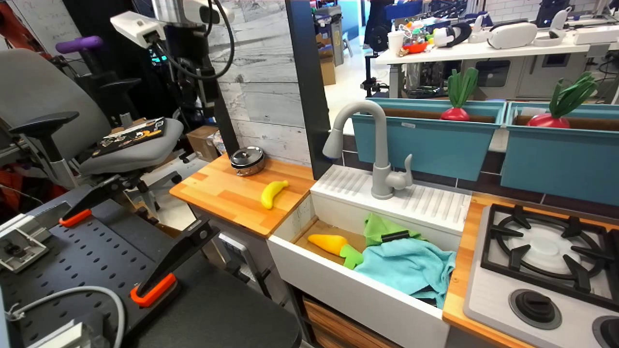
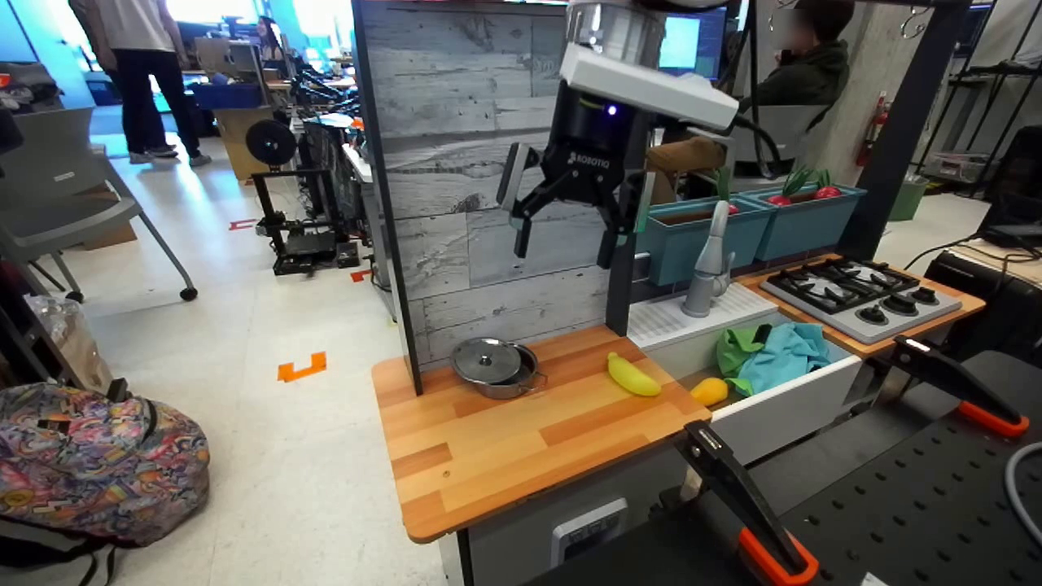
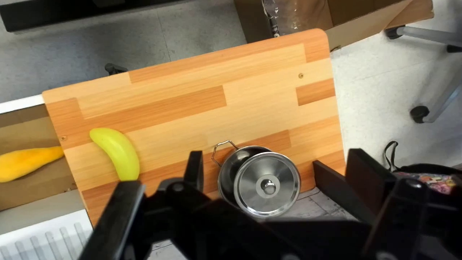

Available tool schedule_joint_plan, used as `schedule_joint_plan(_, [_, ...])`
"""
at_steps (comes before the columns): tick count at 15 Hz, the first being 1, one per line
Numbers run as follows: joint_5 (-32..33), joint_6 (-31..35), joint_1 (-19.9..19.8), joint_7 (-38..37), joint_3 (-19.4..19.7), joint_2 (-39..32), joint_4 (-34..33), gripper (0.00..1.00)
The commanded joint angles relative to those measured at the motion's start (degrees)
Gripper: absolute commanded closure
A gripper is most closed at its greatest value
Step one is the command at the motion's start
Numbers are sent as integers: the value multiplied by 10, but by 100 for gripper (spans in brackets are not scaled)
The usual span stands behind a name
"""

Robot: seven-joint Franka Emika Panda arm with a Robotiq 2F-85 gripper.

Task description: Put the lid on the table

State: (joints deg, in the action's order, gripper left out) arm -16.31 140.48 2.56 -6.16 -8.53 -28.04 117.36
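The round silvery lid [image 1: 247,156] with a small knob lies off-centre on a small metal pot, leaving part of the pot's opening bare. The lid also shows in an exterior view [image 2: 482,363] and in the wrist view [image 3: 252,187]. The pot [image 2: 503,391] stands on the wooden table [image 2: 505,439] at its back edge by the grey plank wall; its wire handle shows in the wrist view [image 3: 226,177]. My gripper [image 2: 564,251] is open and empty, well above the table. In the wrist view the lid appears between the fingers [image 3: 276,155].
A yellow banana [image 2: 633,377] lies on the table near the sink side. The white sink [image 1: 348,290] holds a yellow squash [image 1: 329,243] and green and blue cloths [image 1: 406,263]. A grey faucet [image 1: 379,145], a plank wall [image 2: 505,268] and a stove [image 1: 546,246] stand nearby.
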Motion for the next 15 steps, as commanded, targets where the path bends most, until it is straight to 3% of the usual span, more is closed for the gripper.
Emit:
schedule_joint_plan(1, [5,29,20,-25,14,-59,-48,0])
schedule_joint_plan(7, [13,54,41,-56,22,-129,-110,0])
schedule_joint_plan(11, [41,17,71,-100,47,-161,-153,0])
schedule_joint_plan(12, [20,41,49,-71,26,-144,-121,0])
schedule_joint_plan(15, [33,37,63,-88,36,-158,-137,0])
